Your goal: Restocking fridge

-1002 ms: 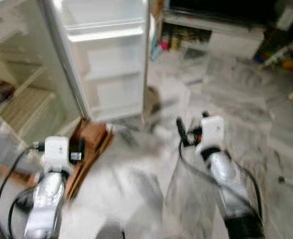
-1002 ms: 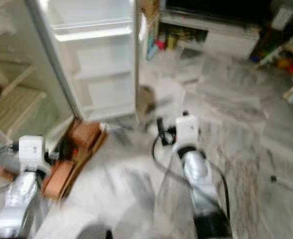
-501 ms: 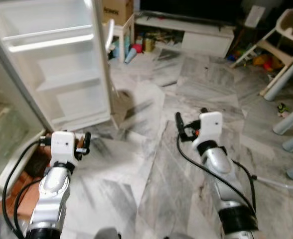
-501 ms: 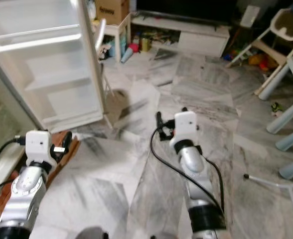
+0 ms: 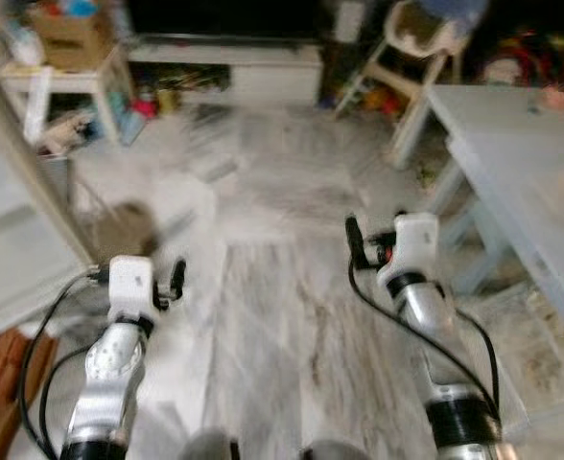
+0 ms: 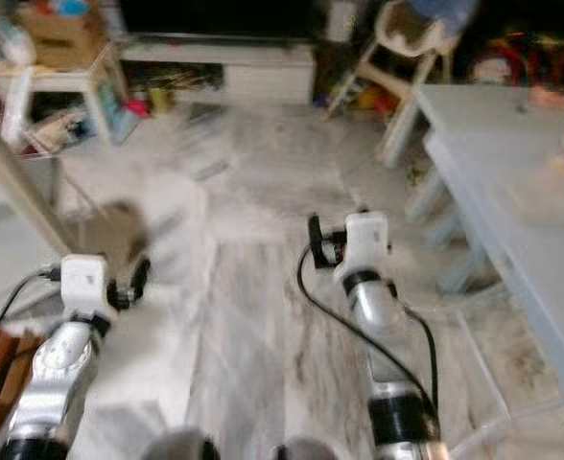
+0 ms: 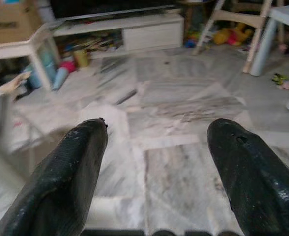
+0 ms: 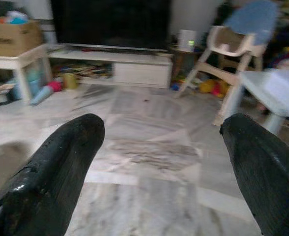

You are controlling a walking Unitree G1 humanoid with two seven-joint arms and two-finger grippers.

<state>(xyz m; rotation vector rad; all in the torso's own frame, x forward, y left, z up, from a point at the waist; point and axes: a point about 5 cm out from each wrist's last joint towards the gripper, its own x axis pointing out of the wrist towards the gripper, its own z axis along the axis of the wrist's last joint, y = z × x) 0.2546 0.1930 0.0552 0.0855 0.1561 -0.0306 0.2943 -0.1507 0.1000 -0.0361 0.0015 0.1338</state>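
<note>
The marble-tiled floor (image 5: 292,316) spreads wide ahead, blurred in the head views, with a pale grey table (image 5: 512,153) along the robot's right and a long white TV bench (image 8: 115,66) under a dark screen at the far wall. A white high chair (image 8: 233,44) stands near the table's far end, and a small white side table (image 7: 21,49) carrying a cardboard box (image 7: 12,19) sits at far left. The fridge door's edge (image 5: 28,182) shows as a pale slanting strip at left, so the fridge itself lies off to the robot's left; no item to restock can be made out in either gripper. The left gripper (image 7: 154,167) hangs over bare tile, fingers spread wide and empty — the right gripper (image 8: 159,167) likewise, spread and holding nothing, aimed toward the bench and high chair. The likely risk from here is collision while walking: the table's edge and legs are close on the right side, and the blur suggests quick movement — a swung right arm could clip them.
</note>
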